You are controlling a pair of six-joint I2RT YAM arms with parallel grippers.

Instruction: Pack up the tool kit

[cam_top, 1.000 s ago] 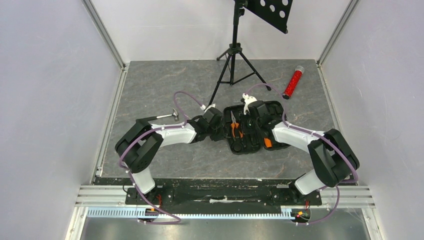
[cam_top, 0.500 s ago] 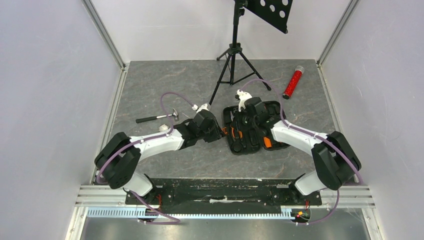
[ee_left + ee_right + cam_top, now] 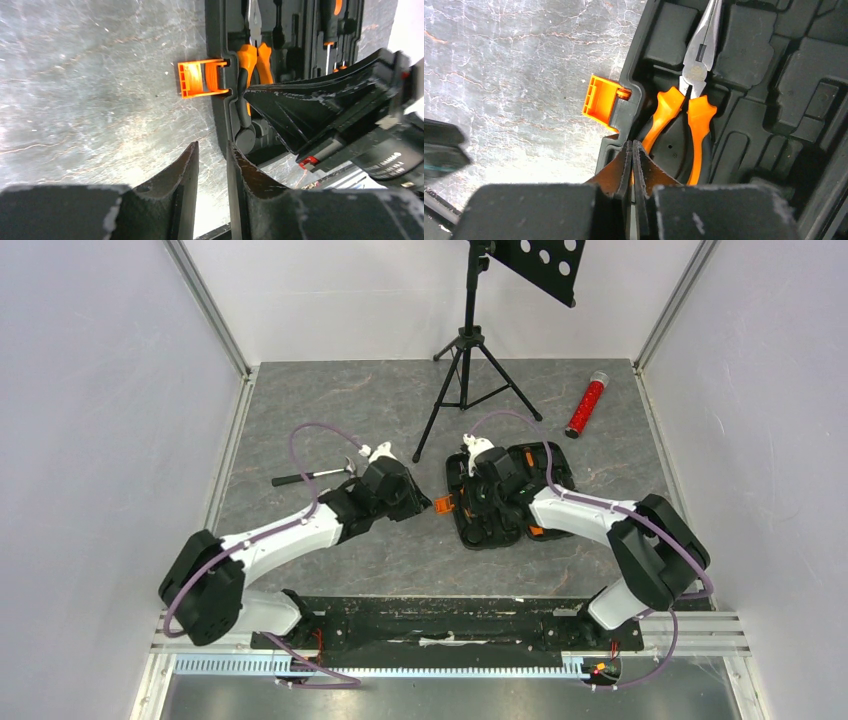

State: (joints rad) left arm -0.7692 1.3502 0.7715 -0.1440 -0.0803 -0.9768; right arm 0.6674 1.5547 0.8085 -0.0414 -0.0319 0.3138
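Note:
The tool kit lies open on the table, a black case with an orange latch sticking out of its left edge. Orange-handled pliers rest in a moulded slot. My right gripper is shut, its tips down at the left pliers handle by the case's left rim; I see nothing gripped. My left gripper hovers over bare table just left of the case, open by a narrow gap with nothing in it. The latch lies ahead of its fingertips. A hammer lies on the table behind the left arm.
A black tripod stand rises behind the case. A red glittery tube lies at the back right. Grey walls enclose the table on three sides. The two grippers are close together at the case's left edge.
My left arm has drawn back leftward from the case, uncovering the latch. My right gripper has shifted left across the case and closed.

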